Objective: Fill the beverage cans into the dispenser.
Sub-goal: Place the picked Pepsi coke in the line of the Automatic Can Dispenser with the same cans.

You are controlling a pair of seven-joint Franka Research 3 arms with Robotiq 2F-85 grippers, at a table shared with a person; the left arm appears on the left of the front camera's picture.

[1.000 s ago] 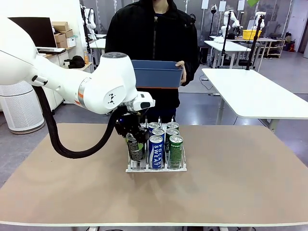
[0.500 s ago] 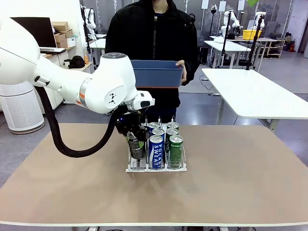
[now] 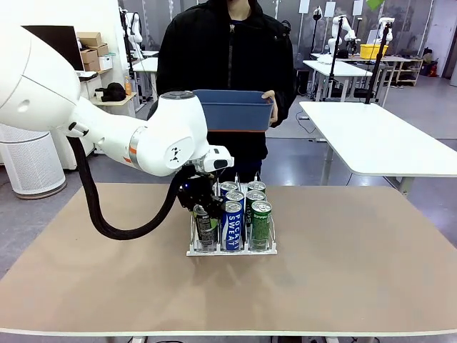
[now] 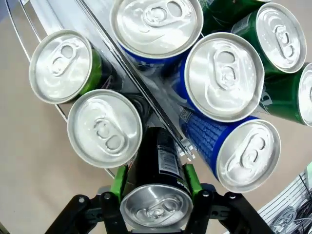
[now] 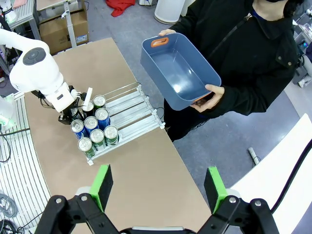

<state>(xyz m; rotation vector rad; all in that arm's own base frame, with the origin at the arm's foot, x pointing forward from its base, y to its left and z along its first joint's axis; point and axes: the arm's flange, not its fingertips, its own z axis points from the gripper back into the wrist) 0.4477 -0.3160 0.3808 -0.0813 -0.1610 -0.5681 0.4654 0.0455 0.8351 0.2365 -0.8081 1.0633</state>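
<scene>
My left gripper (image 3: pixel 201 209) is shut on a dark can (image 3: pixel 205 229) that stands low in the front of the left lane of the clear dispenser (image 3: pixel 232 251). In the left wrist view the green pads (image 4: pixel 119 183) press both sides of this dark can (image 4: pixel 157 192). Two more silver-topped cans (image 4: pixel 104 127) fill the lane behind it. Blue cans (image 3: pixel 230 224) sit in the middle lane and green cans (image 3: pixel 260 223) in the right lane. My right gripper (image 5: pixel 158 187) hangs open high above the table with nothing between its fingers, looking down on the dispenser (image 5: pixel 130 108).
A person at the far side holds a blue plastic bin (image 3: pixel 234 109) above the table edge; from above the blue bin (image 5: pixel 178 73) looks bare inside. The brown table (image 3: pixel 343 271) is bare around the rack. My left arm (image 3: pixel 107 136) reaches in from the left.
My left gripper has shifted slightly right and lowered the dark can deeper into the left lane. The person and the bin have stayed still.
</scene>
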